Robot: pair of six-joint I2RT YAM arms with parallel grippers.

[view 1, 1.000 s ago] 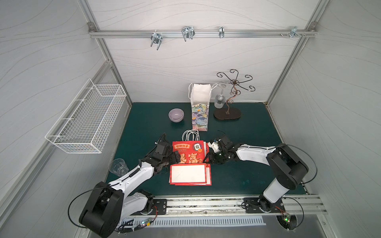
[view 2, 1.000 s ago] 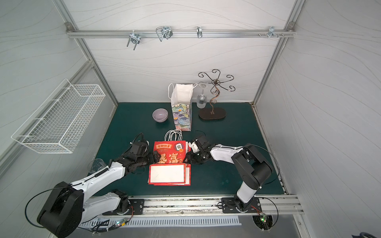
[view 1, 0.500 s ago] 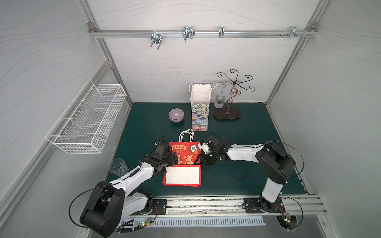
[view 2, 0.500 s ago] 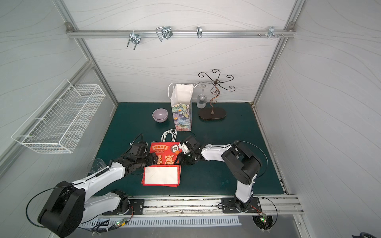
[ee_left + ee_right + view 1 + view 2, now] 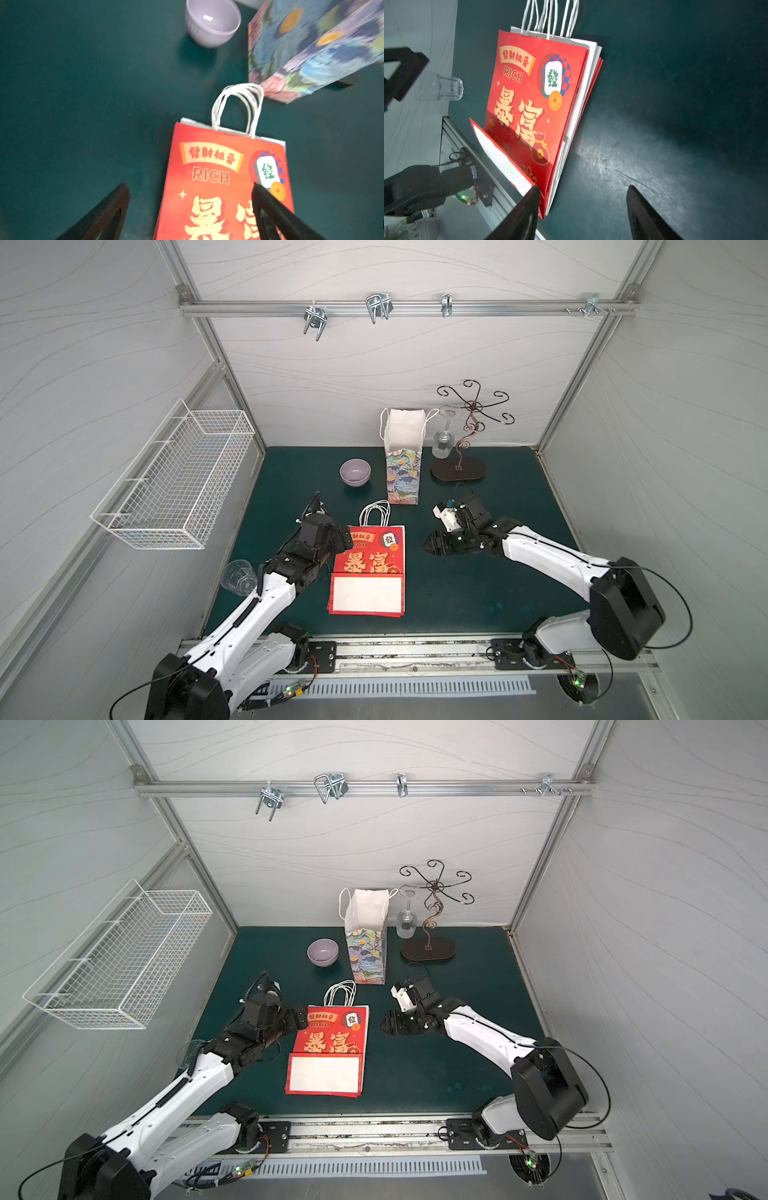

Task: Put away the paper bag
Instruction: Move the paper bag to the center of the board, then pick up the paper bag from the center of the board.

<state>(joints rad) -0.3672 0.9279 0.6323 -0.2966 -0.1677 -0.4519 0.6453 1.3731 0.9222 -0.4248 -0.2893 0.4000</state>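
- Red paper bag (image 5: 368, 568) lies folded flat on the bench (image 5: 478, 597), handles pointing at the floral bag (image 5: 402, 479).
- Left end effector (image 5: 190, 209) released, straddling the red bag's edge; right end effector (image 5: 582, 207) released, just beside it.
- Judgement: folding done; pick-up and stowing remain.

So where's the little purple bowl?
In both top views the small purple bowl stands near the table's back, beside the upright flowery paper bag, toward the left arm's side.

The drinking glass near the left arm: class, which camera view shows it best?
The right wrist view: the drinking glass appears nearly whole, its rim end partly hidden by a gripper. In both top views the left arm partly hides it. The left wrist view misses it.
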